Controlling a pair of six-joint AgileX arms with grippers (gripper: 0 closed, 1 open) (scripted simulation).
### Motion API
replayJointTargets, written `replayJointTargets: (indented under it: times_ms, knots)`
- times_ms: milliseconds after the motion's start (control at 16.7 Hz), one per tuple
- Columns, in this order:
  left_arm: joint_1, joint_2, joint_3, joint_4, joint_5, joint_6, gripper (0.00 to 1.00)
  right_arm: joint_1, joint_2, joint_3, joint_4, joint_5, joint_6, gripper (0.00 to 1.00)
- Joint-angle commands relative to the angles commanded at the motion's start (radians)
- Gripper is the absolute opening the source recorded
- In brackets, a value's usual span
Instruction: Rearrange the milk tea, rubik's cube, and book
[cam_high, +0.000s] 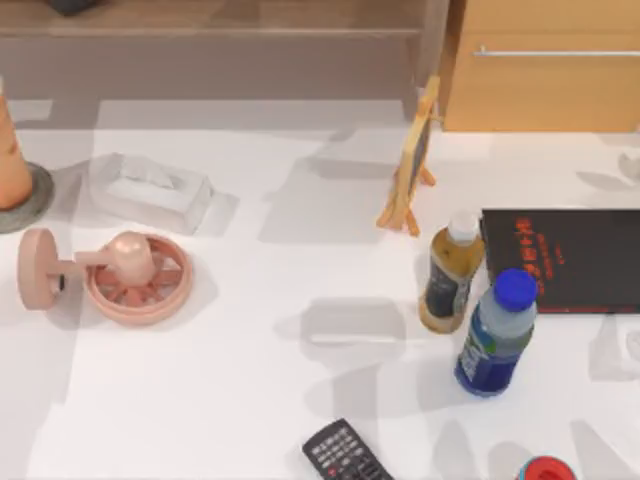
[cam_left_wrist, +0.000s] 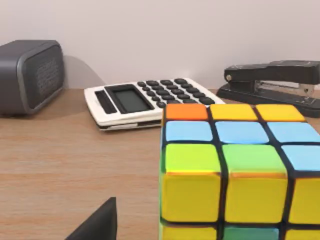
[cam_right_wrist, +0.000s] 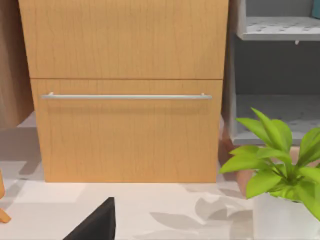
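Note:
The milk tea (cam_high: 452, 272), a small bottle of tan liquid with a white cap and a dark label, stands upright on the white table right of centre. In the left wrist view the rubik's cube (cam_left_wrist: 235, 170) rests on a wooden surface, very close, showing yellow, green, blue and orange squares. A dark part of my left gripper (cam_left_wrist: 97, 225) sits near the cube without touching it. My right gripper (cam_right_wrist: 95, 222) shows as a dark part above the white table, facing a wooden drawer cabinet (cam_right_wrist: 125, 95). The book is in the top view, behind the bottles on the right.
A blue-capped bottle (cam_high: 497, 335) stands just beside the milk tea, with a flat black book with red lettering (cam_high: 565, 260) behind them. An easel (cam_high: 412, 160), tissue box (cam_high: 150, 190), pink fan (cam_high: 125, 275) and remote (cam_high: 345, 455) are also there. A calculator (cam_left_wrist: 145, 100), stapler (cam_left_wrist: 275, 80) and grey box (cam_left_wrist: 30, 75) lie behind the cube. A potted plant (cam_right_wrist: 280, 175) stands near the cabinet.

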Motion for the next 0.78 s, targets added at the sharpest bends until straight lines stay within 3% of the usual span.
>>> replayJointTargets:
  times_ms: [300, 780]
  knots:
    - [0.006, -0.279, -0.263, -0.018, -0.03, -0.003, 1.0, 0.0, 0.0, 0.0, 0.0, 0.0, 0.0, 1.0]
    - [-0.014, -1.017, -0.945, -0.055, -0.069, -0.011, 1.0, 0.0, 0.0, 0.0, 0.0, 0.0, 0.0, 1.0]
